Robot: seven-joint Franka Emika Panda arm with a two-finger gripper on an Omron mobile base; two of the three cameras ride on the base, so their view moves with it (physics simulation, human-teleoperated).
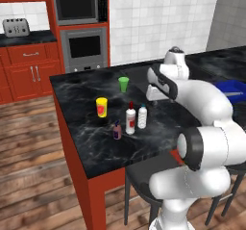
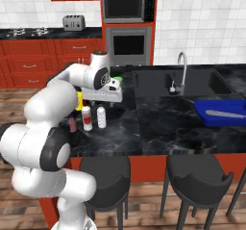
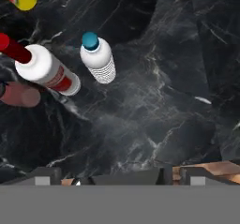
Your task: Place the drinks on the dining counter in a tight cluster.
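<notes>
Bottles stand close together on the dining counter (image 1: 158,123), left of centre in your left base view: white bottle (image 1: 130,120), clear bottle (image 1: 142,116), purple bottle (image 1: 117,130). Gripper (image 2: 114,90) hangs above them, jaws wide apart, holding nothing.

I'm counting three drinks on the dining counter (image 1: 158,128): one white bottle (image 1: 130,120), one clear bottle (image 1: 142,116), one purple bottle (image 1: 116,130). I see two cups up there, one yellow cup (image 1: 101,107) and one green cup (image 1: 123,84). One blue tray (image 2: 221,112), one faucet (image 2: 182,70), two stools (image 2: 199,181).
</notes>
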